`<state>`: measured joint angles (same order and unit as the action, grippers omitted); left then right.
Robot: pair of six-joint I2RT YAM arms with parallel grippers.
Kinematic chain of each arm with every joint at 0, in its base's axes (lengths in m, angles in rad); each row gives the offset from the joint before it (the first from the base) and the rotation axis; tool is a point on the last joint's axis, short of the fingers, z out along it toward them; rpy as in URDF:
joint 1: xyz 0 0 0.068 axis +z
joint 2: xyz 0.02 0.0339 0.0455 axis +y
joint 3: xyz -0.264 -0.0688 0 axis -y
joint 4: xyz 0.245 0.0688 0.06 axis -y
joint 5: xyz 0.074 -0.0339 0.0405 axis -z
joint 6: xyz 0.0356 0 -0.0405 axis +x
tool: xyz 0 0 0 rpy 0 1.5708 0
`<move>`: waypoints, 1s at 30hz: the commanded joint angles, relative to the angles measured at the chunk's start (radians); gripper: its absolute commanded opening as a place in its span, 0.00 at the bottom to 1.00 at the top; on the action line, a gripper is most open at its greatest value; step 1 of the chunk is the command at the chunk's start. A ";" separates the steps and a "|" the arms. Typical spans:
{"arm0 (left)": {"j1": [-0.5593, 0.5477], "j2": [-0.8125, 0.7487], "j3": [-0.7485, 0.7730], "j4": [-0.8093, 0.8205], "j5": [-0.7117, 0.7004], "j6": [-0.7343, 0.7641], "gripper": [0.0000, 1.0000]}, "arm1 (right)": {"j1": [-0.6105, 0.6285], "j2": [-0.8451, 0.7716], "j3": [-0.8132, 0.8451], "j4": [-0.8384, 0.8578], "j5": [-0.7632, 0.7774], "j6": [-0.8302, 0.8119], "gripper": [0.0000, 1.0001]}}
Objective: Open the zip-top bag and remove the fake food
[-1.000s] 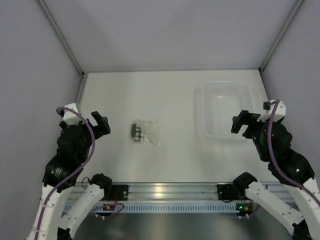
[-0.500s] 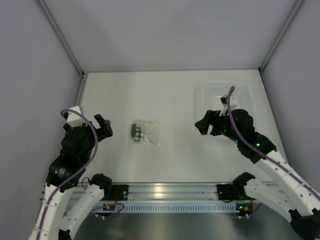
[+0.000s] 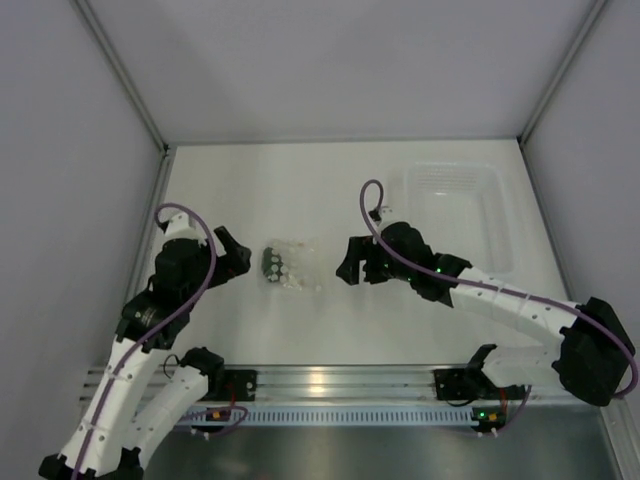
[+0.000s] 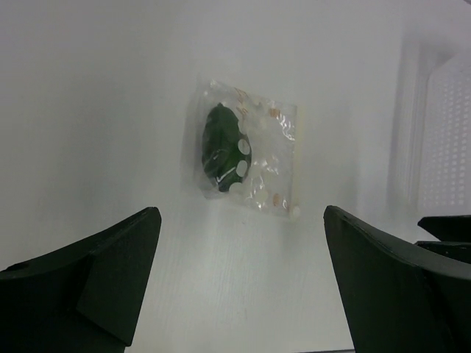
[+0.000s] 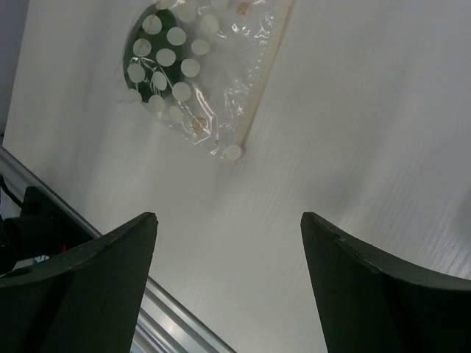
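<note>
Between left claw (image 3: 236, 258), right claw (image 3: 351, 269) — zip-top bag (image 3: 293, 267), fake food (image 4: 223, 147) inside

Clear zip-top bag (image 3: 291, 266) printed with white round spots, a few peach-tinted; dark green fake food (image 4: 223, 147) fills its 9 o'clock half. Clear tray (image 3: 497, 215), at 2 o'clock from it, shows fine dotted grid; table (image 3: 330, 190) white

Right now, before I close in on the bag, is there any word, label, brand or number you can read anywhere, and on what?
No readable text in any view.
zip-top bag: only white spots and a few small tan marks, too blurred to tell whether they are print.
fake food: plain dark green, no lettering seen.
clear tray: no label visible.
</note>
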<state>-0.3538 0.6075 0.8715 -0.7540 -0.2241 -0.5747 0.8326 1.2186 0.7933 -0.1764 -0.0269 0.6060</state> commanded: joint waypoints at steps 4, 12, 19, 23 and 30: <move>-0.002 0.136 -0.129 0.059 0.218 -0.319 0.98 | 0.010 -0.043 0.009 0.043 0.175 0.058 0.83; -0.065 -0.098 -0.479 0.306 0.157 -0.839 0.99 | 0.002 -0.156 -0.059 0.005 0.228 0.064 0.85; -0.252 0.121 -0.505 0.452 -0.009 -0.941 0.99 | 0.000 -0.250 -0.066 -0.040 0.231 0.060 0.86; -0.370 0.254 -0.454 0.476 -0.122 -0.981 0.99 | -0.001 -0.303 -0.094 -0.060 0.237 0.066 0.86; -0.487 0.348 -0.586 0.781 -0.262 -1.107 0.98 | -0.001 -0.363 -0.103 -0.097 0.236 0.066 0.86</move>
<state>-0.8097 0.9245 0.3241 -0.1726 -0.3656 -1.5826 0.8303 0.8810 0.6838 -0.2543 0.1905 0.6666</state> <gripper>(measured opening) 0.980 0.855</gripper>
